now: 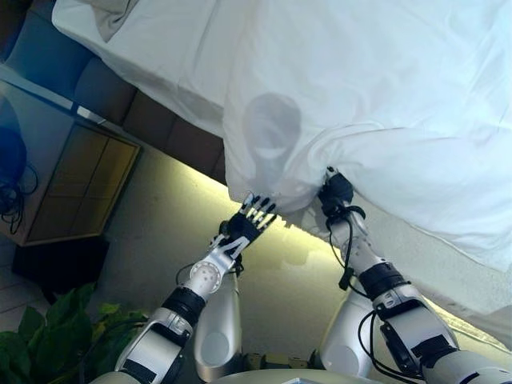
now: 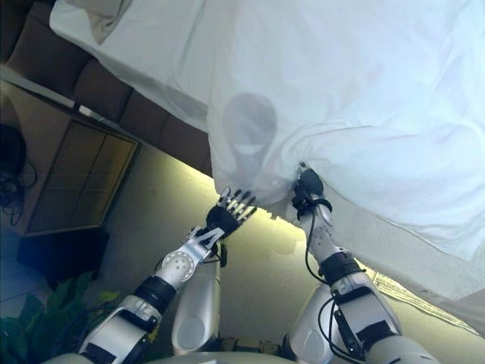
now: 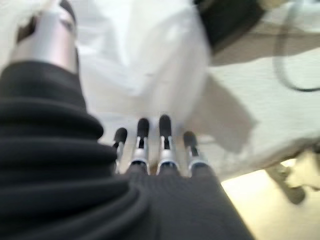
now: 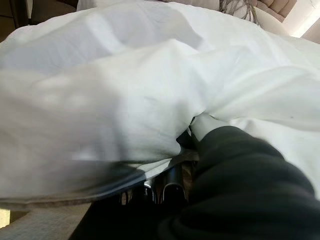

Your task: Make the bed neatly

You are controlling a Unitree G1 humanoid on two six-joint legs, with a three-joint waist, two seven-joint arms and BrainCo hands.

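A white duvet (image 1: 384,96) covers the bed and hangs over its near edge in a big rumpled fold. My right hand (image 1: 336,192) is at that hanging edge and shut on a bunch of the cloth; creases radiate from it. In the right wrist view the thumb (image 4: 202,125) goes into the gathered duvet (image 4: 125,100), with the fingers tucked under it. My left hand (image 1: 246,222) is open just below the duvet's lower corner, left of the right hand. Its straight fingers (image 3: 150,145) point at the cloth and hold nothing.
A brown padded bed side (image 1: 160,120) runs under the duvet at the left. A wooden bedside cabinet (image 1: 80,184) stands further left, with a green plant (image 1: 32,336) in the lower left corner. A beige pillow corner (image 1: 112,16) shows at the top left.
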